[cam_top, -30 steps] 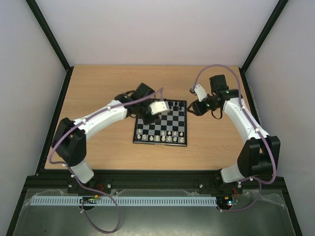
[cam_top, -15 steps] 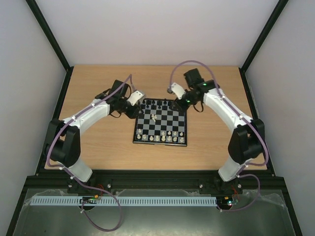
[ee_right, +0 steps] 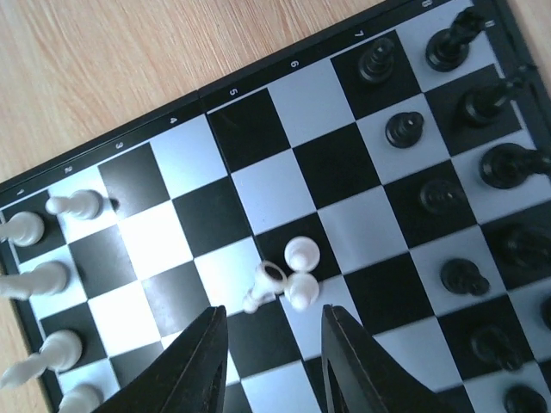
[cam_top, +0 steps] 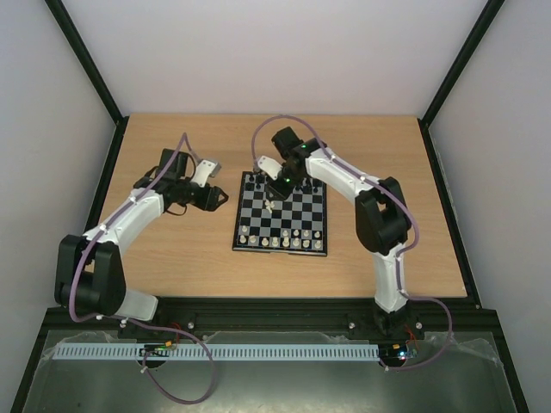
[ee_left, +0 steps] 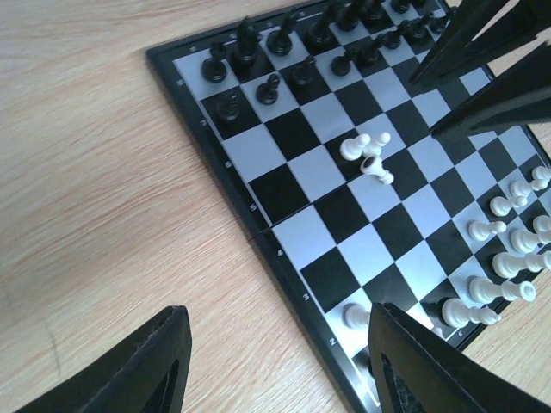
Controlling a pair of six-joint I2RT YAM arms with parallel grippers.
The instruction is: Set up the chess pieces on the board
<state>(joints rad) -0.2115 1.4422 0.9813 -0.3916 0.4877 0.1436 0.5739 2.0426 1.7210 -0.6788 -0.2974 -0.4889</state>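
Cream-white chess pieces (ee_right: 288,275), a small toppled cluster, lay on the middle squares of the board (cam_top: 297,217), which sat at the centre of the wooden table (cam_top: 172,249). Along its far rows stood black pieces (ee_left: 258,60), other white ones along the near rows. Over the cluster hung the right gripper (ee_right: 274,318), jaws apart and empty. Just left of the board, the left gripper (ee_left: 277,314) was spread wide, holding nothing

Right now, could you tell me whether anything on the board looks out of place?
Yes: some white pieces sit clumped near the middle of the board, one tipped on its side, away from the white rows at its edge.
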